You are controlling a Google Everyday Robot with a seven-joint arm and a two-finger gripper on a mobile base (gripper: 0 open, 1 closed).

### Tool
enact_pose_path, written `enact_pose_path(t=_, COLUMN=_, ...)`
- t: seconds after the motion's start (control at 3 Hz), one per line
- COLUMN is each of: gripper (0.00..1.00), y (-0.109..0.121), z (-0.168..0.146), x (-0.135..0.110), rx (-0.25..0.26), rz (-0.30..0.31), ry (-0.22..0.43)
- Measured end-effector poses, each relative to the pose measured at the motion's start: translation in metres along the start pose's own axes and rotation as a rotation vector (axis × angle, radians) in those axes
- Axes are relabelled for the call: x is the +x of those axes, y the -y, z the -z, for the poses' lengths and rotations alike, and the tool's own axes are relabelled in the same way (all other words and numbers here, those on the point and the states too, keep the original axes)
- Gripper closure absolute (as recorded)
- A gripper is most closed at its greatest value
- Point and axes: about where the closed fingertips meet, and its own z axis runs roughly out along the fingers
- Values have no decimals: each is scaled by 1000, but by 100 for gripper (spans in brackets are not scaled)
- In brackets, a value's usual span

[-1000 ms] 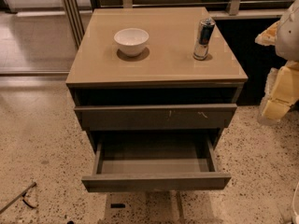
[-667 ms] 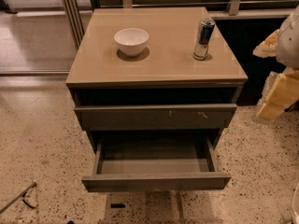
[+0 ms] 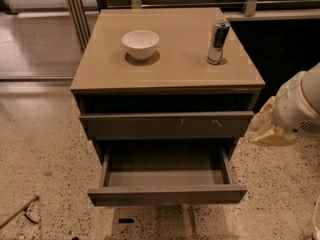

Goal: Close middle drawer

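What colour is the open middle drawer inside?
The middle drawer is grey-brown inside, camera view; the hand hangs to its right.

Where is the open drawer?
The middle drawer sticks out below the scratched drawer, low in the camera view; the pincer hangs at the right edge.

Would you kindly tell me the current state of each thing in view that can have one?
Wide grey-brown middle drawer: pulled out, empty.
Scratched grey drawer front above: pushed in.
Small white bowl: upright, looks empty.
Silver and dark metal can: upright on the beige cabinet.
Gripper: right of the cabinet in view, touching no drawer.
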Motion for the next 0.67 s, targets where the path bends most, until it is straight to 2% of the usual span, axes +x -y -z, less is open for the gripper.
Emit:
enact_pose_path(t=0.33, gripper=88, y=-23, z=-67, x=21, rx=-48, rz=-13, ry=11)
enact_pose_path(t=0.67, gripper=100, y=-24, z=-70, x=22, rx=-44, rz=-15, ry=9)
